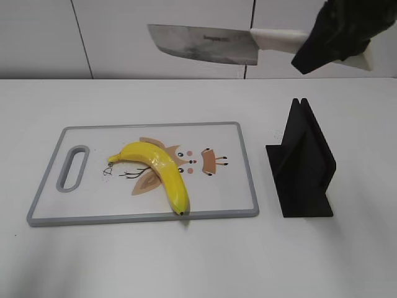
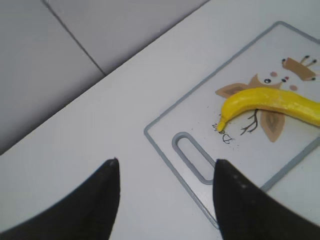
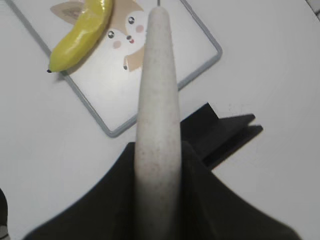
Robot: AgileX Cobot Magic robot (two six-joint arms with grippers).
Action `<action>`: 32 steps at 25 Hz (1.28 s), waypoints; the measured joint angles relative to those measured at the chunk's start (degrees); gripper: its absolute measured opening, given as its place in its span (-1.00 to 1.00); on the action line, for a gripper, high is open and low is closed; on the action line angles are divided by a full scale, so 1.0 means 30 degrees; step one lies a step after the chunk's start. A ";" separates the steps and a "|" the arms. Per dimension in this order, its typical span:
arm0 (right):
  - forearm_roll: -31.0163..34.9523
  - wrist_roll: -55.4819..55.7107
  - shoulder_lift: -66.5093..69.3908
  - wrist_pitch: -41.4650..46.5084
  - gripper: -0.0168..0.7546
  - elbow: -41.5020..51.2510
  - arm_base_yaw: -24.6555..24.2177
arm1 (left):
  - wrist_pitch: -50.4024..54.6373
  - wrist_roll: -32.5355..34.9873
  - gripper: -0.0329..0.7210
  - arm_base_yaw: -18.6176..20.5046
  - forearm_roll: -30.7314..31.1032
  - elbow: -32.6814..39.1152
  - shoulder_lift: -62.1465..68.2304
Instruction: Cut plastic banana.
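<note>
Bare test bench, lab-type setup, not a lived-in kitchen. Plain white table (image 1: 186, 261) backed by white panelled wall (image 1: 124, 37). Only staged props: cartoon-printed cutting board (image 1: 236, 186) below and left of the right gripper (image 1: 335, 37), black knife stand (image 1: 301, 164) directly beneath it.

A black stand (image 1: 302, 164) sits upright toward the right edge of the white counter (image 1: 186, 261), well short of its front corner.

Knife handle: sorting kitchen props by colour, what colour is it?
Handle: off-white, speckled; clearest in the right wrist view.
</note>
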 joint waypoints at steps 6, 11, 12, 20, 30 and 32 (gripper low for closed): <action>0.2460 -0.5169 0.1854 0.0000 -0.52 -0.0853 0.0000 | 0.2900 0.5049 0.55 -0.0203 -0.1817 -0.4052 0.4841; 0.3643 -0.7609 0.3540 0.0044 -0.52 -0.1723 0.0000 | 0.3347 0.8359 0.55 -0.1772 -0.2256 -0.5669 0.7755; 0.3730 -0.8038 0.3798 0.0044 -0.52 -0.1815 0.0000 | 0.3364 0.9035 0.55 -0.2200 -0.2277 -0.5804 0.8244; 0.4704 -1.1168 0.5412 0.0363 -0.52 -0.1965 0.0000 | 0.2455 1.1241 0.55 -0.4231 -0.2364 -0.6130 1.1539; 0.6167 -1.2681 0.5608 0.0152 -0.52 -0.1987 0.0000 | 0.0957 1.1365 0.09 -0.4275 -0.2295 -0.6130 1.3749; 0.6290 -1.2663 0.5771 -0.0222 -0.52 -0.2008 0.0000 | 0.0673 1.1365 -0.33 -0.4275 -0.2273 -0.6130 1.3749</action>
